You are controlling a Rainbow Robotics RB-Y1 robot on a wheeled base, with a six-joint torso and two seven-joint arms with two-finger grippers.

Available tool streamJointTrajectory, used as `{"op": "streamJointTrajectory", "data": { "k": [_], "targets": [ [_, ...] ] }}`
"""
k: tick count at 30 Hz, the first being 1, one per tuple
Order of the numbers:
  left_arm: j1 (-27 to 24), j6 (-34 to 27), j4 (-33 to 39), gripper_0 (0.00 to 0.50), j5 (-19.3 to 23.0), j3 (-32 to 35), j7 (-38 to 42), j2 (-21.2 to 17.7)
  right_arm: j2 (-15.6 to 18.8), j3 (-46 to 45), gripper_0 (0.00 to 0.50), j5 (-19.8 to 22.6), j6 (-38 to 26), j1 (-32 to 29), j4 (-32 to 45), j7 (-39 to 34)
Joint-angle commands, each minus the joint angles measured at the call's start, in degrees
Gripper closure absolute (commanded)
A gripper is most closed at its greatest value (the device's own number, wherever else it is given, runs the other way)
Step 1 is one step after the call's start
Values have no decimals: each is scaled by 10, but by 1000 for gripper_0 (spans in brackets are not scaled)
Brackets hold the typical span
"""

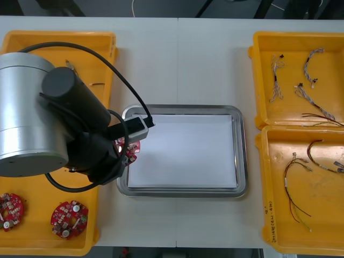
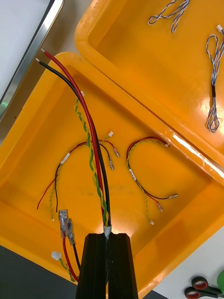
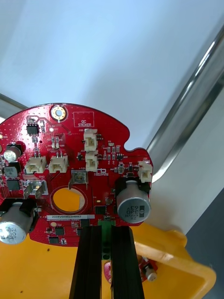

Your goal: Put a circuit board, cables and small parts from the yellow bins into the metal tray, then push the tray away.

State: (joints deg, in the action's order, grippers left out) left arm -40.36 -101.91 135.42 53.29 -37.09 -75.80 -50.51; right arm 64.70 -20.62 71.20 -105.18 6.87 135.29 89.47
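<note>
My left gripper (image 1: pixel 124 153) is shut on a round red circuit board (image 1: pixel 129 146) and holds it over the left rim of the metal tray (image 1: pixel 242 161), which is white inside. In the left wrist view the fingers (image 3: pixel 88 261) pinch the board (image 3: pixel 74 173) at its edge, with the tray rim (image 3: pixel 186 121) just beyond it. My right gripper (image 2: pixel 108 236) is shut on a red and yellow cable (image 2: pixel 95 154) with a black strand, held above the near right yellow bin (image 2: pixel 186 219).
Two more boards (image 1: pixel 69 219) (image 1: pixel 9 207) lie in the near left bin (image 1: pixel 32 188). The far right bin (image 1: pixel 258 80) holds blue and white cables (image 1: pixel 309 62); the near right bin (image 1: pixel 269 188) holds red and yellow cables (image 1: pixel 295 188).
</note>
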Motion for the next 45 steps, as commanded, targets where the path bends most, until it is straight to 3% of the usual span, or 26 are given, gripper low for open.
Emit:
{"op": "streamJointTrajectory", "data": {
  "k": [1, 7, 14, 28, 45],
  "targets": [
    [-50, -5, -17, 500, -27, -50, 112, 38, 22, 6, 500, 3, -3, 13, 11, 3],
    [-66, 9, -51, 500, -57, -95, 129, 64, 22, 6, 500, 0, -3, 14, 11, 3],
    [-72, 48, -63, 500, -88, -143, 148, 66, 22, 6, 500, -1, -3, 13, 10, 3],
    [-102, 115, -132, 500, -122, -218, 185, 99, 22, 6, 500, -3, -6, 13, 10, 3],
    [-102, 176, -176, 500, -150, -272, 207, 105, 22, 6, 500, -2, -6, 14, 10, 3]
  ]
}}
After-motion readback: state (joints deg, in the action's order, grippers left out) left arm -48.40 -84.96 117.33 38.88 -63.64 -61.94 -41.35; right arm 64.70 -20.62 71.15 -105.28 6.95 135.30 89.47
